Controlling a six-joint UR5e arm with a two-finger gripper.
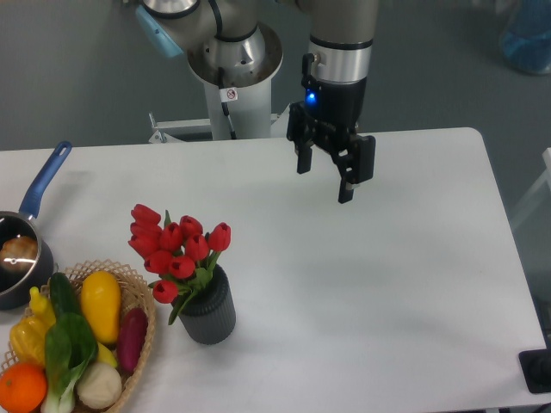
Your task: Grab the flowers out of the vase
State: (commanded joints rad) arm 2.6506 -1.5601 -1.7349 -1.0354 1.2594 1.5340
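Red closed tulip buds with green leaves (176, 245), upright in ribbed dark grey cylindrical vase (209, 314) on white worktop (387, 284): well left of, below spread, empty black jaws.

Even, diffuse light from overhead; the white table (362, 284) is bright without harsh glare; a faint soft shadow lies below the hand (325, 179); a small blue light glows just above the hand; focus is sharp throughout, grain mild; the far background is dimmer.
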